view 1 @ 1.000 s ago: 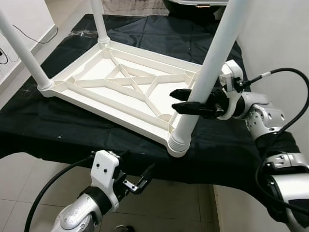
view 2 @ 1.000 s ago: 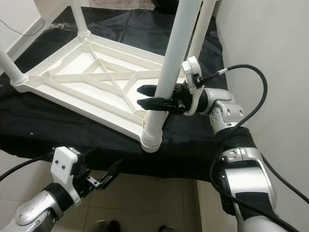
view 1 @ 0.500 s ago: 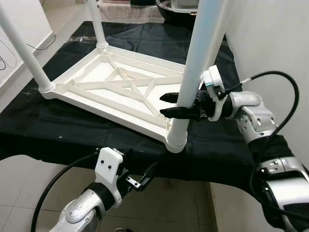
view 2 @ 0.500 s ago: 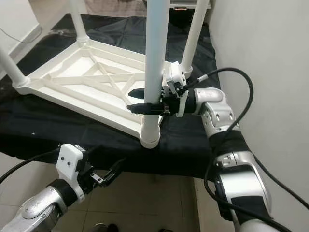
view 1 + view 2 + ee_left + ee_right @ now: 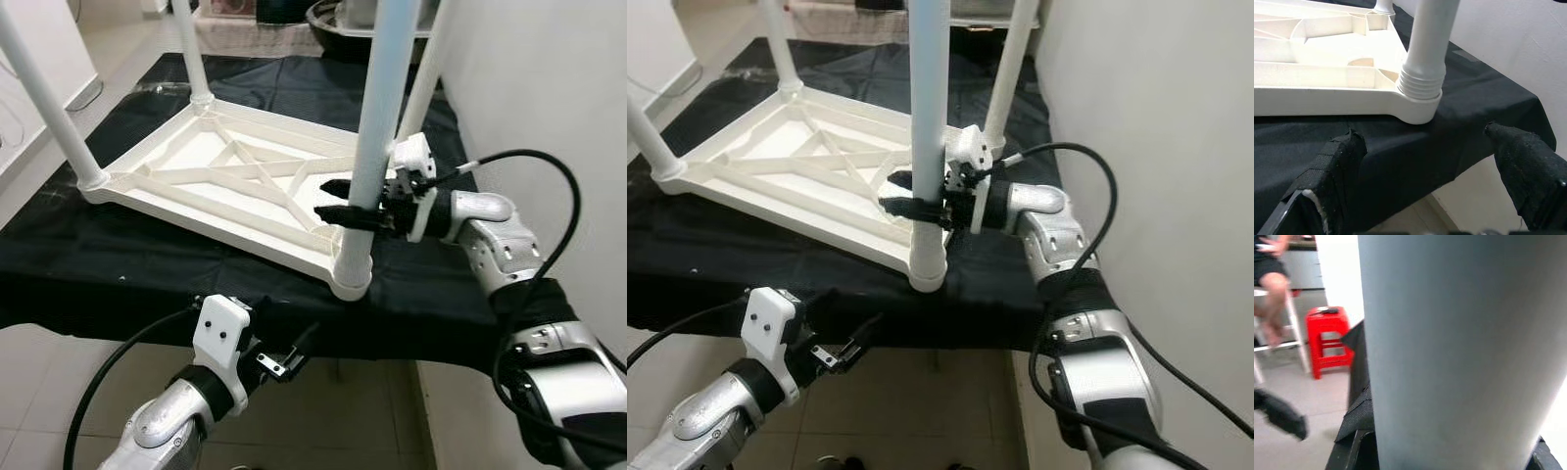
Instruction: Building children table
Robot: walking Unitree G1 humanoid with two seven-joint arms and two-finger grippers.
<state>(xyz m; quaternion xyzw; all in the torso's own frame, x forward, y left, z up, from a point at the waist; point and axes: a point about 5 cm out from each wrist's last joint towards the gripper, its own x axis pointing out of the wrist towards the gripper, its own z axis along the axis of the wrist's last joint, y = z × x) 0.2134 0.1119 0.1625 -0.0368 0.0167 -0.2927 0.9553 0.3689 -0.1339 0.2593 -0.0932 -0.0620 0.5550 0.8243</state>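
Now my right claw (image 5: 338, 201) clamps the last leg (image 5: 375, 127), upright in the tabletop (image 5: 186, 171) socket at five o'clock; left claw (image 5: 289, 357) gapes empty.

The right gripper (image 5: 338, 201) clasps the near white leg (image 5: 372, 137) standing in the upturned tabletop (image 5: 211, 181).

A white plastic table (image 5: 225, 181) with white legs (image 5: 377, 117) lay on a black cloth (image 5: 127, 264); beyond the cloth stood a red stool (image 5: 1327, 340).
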